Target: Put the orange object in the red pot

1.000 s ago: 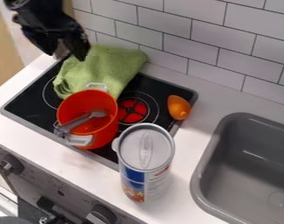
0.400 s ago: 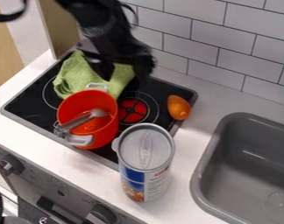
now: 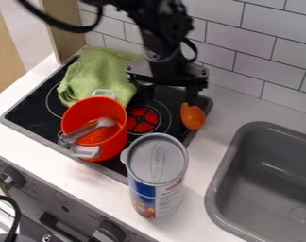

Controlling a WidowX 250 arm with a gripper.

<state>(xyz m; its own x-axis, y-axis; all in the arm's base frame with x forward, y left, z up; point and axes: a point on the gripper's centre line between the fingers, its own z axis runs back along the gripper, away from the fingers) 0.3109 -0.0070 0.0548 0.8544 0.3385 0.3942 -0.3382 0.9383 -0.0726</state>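
Two fingers of the claw point(image 3: 168, 97) stand wide apart over the back right part of the stove point(image 3: 29, 118), with nothing gripped between them. One of them hangs right by the far end of the orange object point(image 3: 192, 117); whether they touch, I cannot tell. That wide spread suits a piece about to be straddled, but the gap lies to the left of it, so the claw probably has to shift right before it lowers and closes.

The orange object sits at the stove's right edge, outside the red pot point(image 3: 77, 112), so the task's main move is undone. The pot stands upright toward the left of the stove, its mouth facing up, ready to take something dropped in. A grey utensil point(image 3: 86, 132) leans inside it and reaches over the rim near a handle, which may narrow the opening; the bare red inside seems the better target.

A green towel point(image 3: 96, 75) lies bunched behind the pot. The tall canister point(image 3: 157, 175) stands upright in front, between pot and sink point(image 3: 256, 189), so a high carry behind it looks safest.
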